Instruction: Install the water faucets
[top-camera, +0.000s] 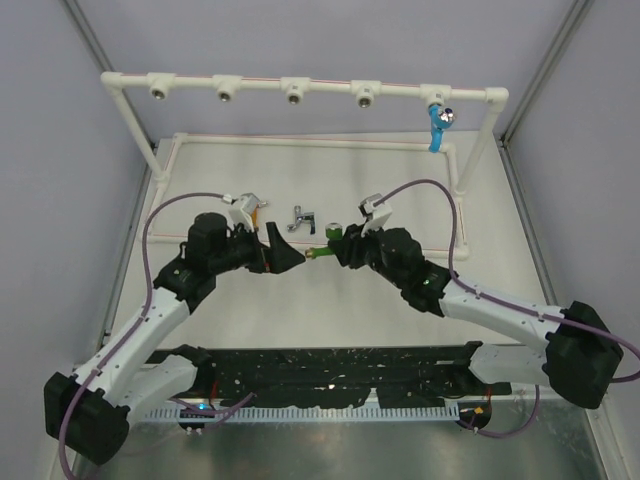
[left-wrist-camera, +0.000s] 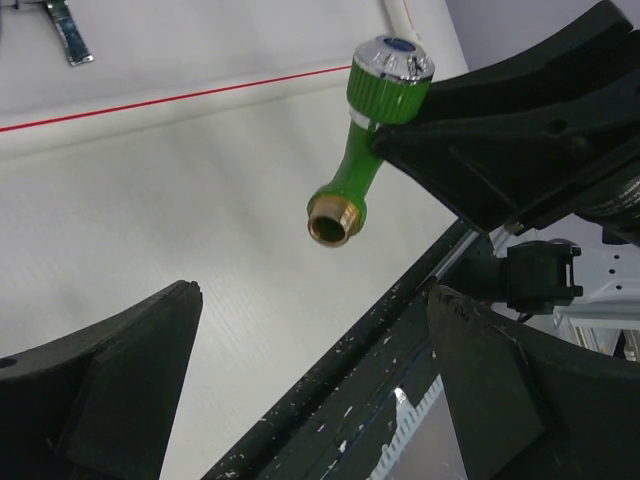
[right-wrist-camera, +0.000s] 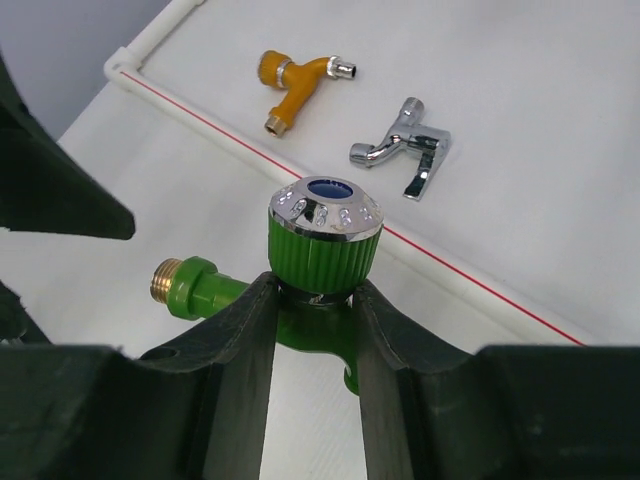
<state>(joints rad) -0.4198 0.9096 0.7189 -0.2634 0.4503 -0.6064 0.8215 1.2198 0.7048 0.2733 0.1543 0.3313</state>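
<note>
My right gripper (right-wrist-camera: 312, 290) is shut on the green faucet (right-wrist-camera: 322, 245) just below its chrome-topped knob, holding it above the table with the brass thread pointing left. In the top view the green faucet (top-camera: 322, 250) sits between both grippers. My left gripper (left-wrist-camera: 315, 295) is open and empty, its jaws wide apart, just below and short of the brass end of the green faucet (left-wrist-camera: 365, 150). The orange-gold faucet (right-wrist-camera: 295, 75) and the silver faucet (right-wrist-camera: 405, 155) lie on the table beyond. The blue faucet (top-camera: 437, 125) hangs from the frame's rightmost socket.
The white pipe frame (top-camera: 330, 88) spans the back with several open sockets left of the blue faucet. Its base pipe (top-camera: 300, 140) lies on the table. Grey walls close in the sides. A black rail (top-camera: 330, 365) runs along the near edge.
</note>
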